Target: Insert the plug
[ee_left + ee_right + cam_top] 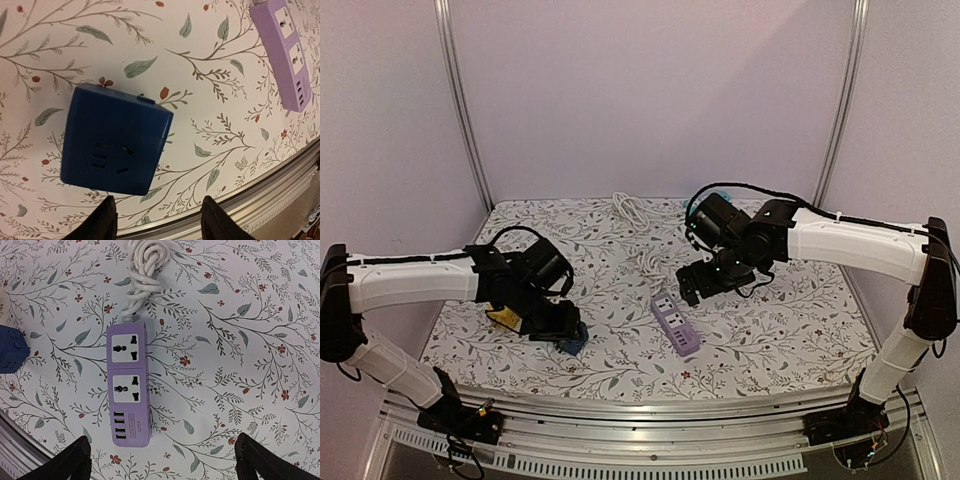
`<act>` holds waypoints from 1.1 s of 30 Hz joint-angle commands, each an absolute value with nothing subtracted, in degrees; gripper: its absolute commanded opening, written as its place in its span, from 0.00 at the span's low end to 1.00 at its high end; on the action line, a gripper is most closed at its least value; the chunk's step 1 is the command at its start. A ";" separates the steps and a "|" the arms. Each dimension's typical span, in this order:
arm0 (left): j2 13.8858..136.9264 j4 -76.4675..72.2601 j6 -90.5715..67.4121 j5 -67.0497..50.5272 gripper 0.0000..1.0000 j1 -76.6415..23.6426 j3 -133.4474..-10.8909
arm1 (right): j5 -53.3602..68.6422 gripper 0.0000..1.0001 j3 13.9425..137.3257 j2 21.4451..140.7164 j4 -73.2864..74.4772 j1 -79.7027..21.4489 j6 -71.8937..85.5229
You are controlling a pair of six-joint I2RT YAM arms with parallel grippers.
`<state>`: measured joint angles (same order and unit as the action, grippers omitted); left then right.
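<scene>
left gripper (160,222) jaws apart, empty | plug (115,140) just ahead of its tips | right gripper (162,460) wide, empty, strip (128,390) ahead of it | plug likely rigid, light, slick: pinch 2 flat opposite sides

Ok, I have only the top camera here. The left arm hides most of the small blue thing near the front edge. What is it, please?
Observer: The left wrist view shows a blue cube adapter lying on the cloth, a face with socket slots turned to the camera.
Operator: Is it held?
Observer: No. The left gripper has its jaws apart, and the cube lies just beyond the fingertips, not between them.
Operator: And the purple power strip, is anything plugged into it?
Observer: Nothing. In the right wrist view both of its sockets are empty.
</scene>
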<state>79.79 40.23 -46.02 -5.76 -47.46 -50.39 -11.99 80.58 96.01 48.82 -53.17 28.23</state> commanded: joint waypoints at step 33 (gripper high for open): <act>97.11 50.26 -20.46 4.01 0.47 -46.85 -62.89 | -14.77 0.99 83.76 96.37 52.37 -52.52 29.32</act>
